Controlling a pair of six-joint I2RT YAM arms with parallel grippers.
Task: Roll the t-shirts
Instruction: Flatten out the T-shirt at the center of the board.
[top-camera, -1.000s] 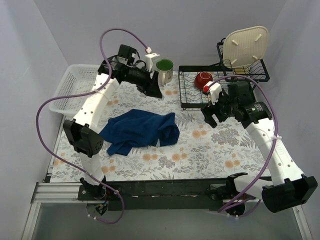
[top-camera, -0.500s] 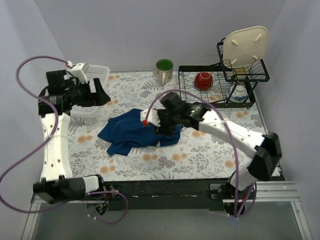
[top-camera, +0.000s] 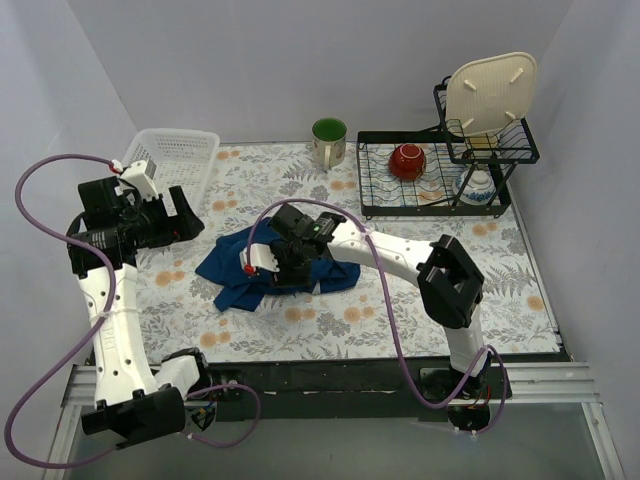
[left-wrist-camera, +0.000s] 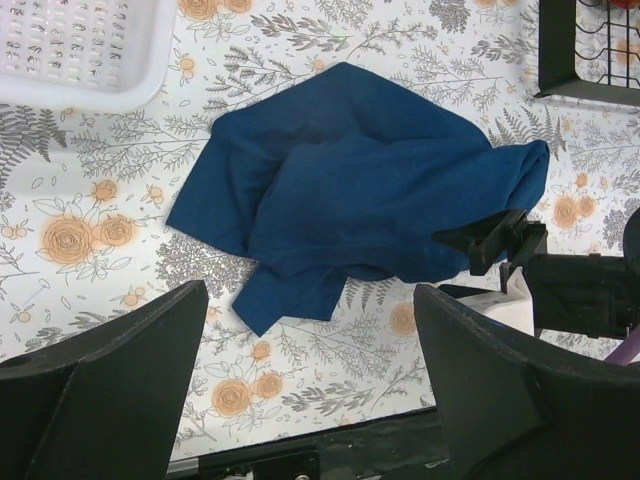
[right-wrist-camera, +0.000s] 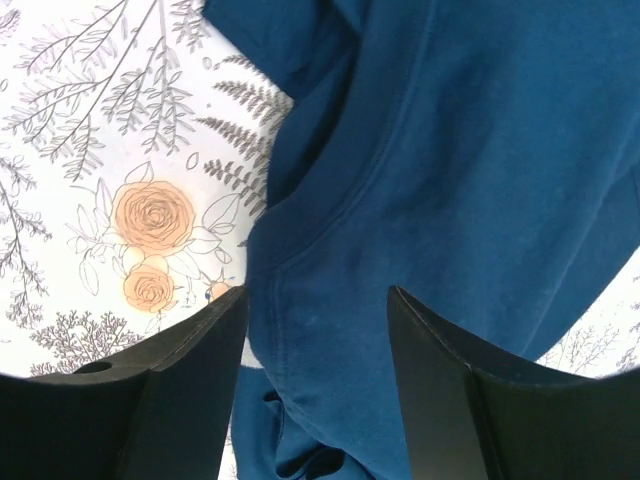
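Observation:
The dark navy t-shirt (top-camera: 232, 264) lies crumpled on the floral table, left of centre; its chest print is hidden. It also shows in the left wrist view (left-wrist-camera: 370, 190) and fills the right wrist view (right-wrist-camera: 450, 190). My right gripper (top-camera: 283, 268) is open and low over the shirt's near middle, its jaws either side of a seam fold (right-wrist-camera: 315, 390); I cannot tell if they touch the cloth. My left gripper (top-camera: 192, 213) is open and empty, raised to the left of the shirt and looking down at it (left-wrist-camera: 310, 385). The right gripper (left-wrist-camera: 505, 245) shows at the shirt's edge there.
A white basket (top-camera: 172, 158) stands at the back left. A green mug (top-camera: 328, 140) is at the back centre. A black dish rack (top-camera: 385, 195) at the back right holds a red bowl (top-camera: 407, 160) and a cream board (top-camera: 490, 92).
My right arm swung from the right side across to the shirt and came down over it. My left arm swung from the back centre to the left side. The shirt has hardly moved.

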